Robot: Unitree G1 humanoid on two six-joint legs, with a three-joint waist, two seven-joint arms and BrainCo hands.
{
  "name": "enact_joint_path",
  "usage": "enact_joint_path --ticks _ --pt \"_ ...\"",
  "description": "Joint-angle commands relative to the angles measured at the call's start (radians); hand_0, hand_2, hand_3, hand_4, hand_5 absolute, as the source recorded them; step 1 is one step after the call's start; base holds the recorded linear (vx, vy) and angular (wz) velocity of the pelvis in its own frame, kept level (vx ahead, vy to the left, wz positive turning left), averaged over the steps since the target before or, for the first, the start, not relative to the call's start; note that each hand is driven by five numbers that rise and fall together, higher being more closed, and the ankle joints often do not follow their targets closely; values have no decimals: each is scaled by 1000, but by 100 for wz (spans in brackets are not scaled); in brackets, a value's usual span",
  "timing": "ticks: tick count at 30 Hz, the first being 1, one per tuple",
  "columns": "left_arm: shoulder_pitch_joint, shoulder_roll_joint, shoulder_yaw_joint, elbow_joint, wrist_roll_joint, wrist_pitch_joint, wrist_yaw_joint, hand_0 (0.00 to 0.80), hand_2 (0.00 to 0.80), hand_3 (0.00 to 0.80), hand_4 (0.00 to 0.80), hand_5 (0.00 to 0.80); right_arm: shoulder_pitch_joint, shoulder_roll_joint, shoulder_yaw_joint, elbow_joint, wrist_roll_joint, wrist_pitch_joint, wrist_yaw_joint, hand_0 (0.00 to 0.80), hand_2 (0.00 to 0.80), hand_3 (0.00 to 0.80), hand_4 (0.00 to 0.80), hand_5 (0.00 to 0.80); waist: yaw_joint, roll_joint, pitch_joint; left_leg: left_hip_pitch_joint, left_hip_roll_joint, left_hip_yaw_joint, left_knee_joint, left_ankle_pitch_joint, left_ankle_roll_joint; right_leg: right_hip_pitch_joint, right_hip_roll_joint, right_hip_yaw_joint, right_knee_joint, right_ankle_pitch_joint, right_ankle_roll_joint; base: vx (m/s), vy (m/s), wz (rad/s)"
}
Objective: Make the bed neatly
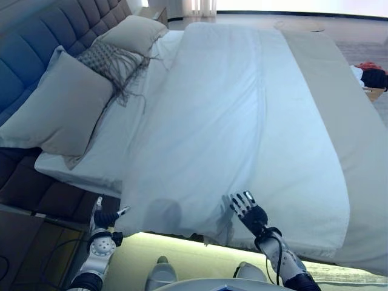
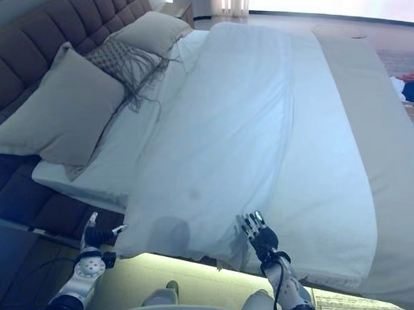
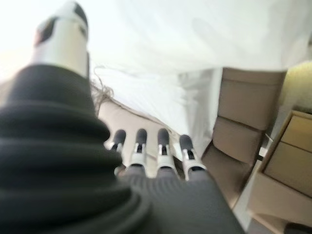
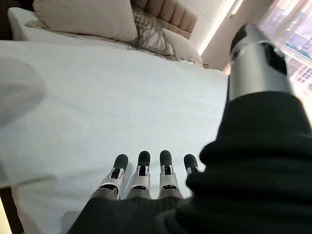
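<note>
A white duvet [image 1: 242, 121] lies spread over the bed, its near edge hanging over the bed's side. Two plain pillows [image 1: 60, 106] and a fringed grey cushion [image 1: 109, 60] lie against the padded headboard [image 1: 36, 36]. A beige runner [image 1: 345, 109] covers the foot end. My right hand [image 1: 248, 212] is open, fingers straight, hovering above the duvet's near edge; it shows in its wrist view [image 4: 141, 180]. My left hand [image 1: 104, 218] is open and empty, just off the duvet's near corner, beside the bed; it shows in its wrist view [image 3: 151, 151].
A wooden bedside cabinet [image 3: 287, 165] stands by the headboard. A second one [image 1: 151, 12] is at the bed's far side. Dark and red clothes [image 1: 370, 76] lie on a box beyond the bed's foot end.
</note>
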State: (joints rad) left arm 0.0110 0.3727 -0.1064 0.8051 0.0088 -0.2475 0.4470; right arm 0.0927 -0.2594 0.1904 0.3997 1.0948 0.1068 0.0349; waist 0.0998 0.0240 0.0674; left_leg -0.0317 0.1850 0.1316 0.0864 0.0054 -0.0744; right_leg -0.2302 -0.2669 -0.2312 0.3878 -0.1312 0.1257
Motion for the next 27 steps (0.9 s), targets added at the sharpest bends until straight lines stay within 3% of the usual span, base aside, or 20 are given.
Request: enact_joint_path --ticks 1,5,9,11,15,17,18,23,27 --pt "-106 62 -2 -34 31 -27 34 0 0 0 0 0 -26 21 -23 -55 25 -19 -6 0 0 0 0 0 -3 -68 47 -92 -27 -19 97 27 -28 162 -10 -73 -251 181 54 -87 35 1" --pt "-84 56 -16 -60 89 -10 17 0 0 0 0 0 -27 13 -55 -36 38 -62 -27 0 0 0 0 0 3 -67 69 -104 -55 -9 124 0 -10 146 -60 -81 -223 208 69 -2 144 18" --pt "-104 83 -31 -76 -25 -35 17 0 0 0 0 0 -26 36 -59 -68 78 -115 -20 0 0 0 0 0 -9 -80 137 -200 -98 -2 212 -56 50 -33 -129 2 -40 273 82 -217 133 -1" --pt "-94 81 -20 -98 -64 -38 -16 0 0 0 0 0 -5 52 -65 -68 57 -123 -10 0 0 0 0 0 -23 -80 158 -214 -113 -3 233 -70 71 -83 -127 42 -22 300 83 -59 53 -15" --pt "-179 89 -54 -85 -113 -91 64 0 0 0 0 0 -62 37 -53 21 -19 -223 20 0 0 0 0 0 -62 -92 222 -321 -110 14 288 -86 68 -174 -90 64 -131 322 78 -242 -51 -17" --pt "-267 95 -95 -56 -106 -100 133 0 0 0 0 0 -129 0 -41 110 -60 -291 0 0 0 0 0 0 -68 -101 264 -417 -82 9 343 -86 61 -233 -83 50 -124 323 68 -283 -125 -5" --pt "-300 99 -116 -44 -96 -99 164 0 0 0 0 0 -154 -12 -31 149 -61 -312 1 0 0 0 0 0 -63 -97 279 -441 -59 -7 362 -107 42 -249 -74 46 -102 295 79 -177 -133 -9" --pt "-411 99 -171 -14 -55 -85 272 0 0 0 0 0 -222 -32 -51 268 126 -355 75 0 0 0 0 0 -62 -106 330 -536 -31 -29 343 -52 5 -314 -64 12 -107 281 79 -122 -33 -19" --pt "-443 98 -193 -12 0 -87 356 0 0 0 0 0 -232 -46 -57 228 121 -383 80 0 0 0 0 0 -71 -101 353 -593 -30 -35 331 -21 -7 -371 -68 -1 -104 286 79 -91 81 -15"
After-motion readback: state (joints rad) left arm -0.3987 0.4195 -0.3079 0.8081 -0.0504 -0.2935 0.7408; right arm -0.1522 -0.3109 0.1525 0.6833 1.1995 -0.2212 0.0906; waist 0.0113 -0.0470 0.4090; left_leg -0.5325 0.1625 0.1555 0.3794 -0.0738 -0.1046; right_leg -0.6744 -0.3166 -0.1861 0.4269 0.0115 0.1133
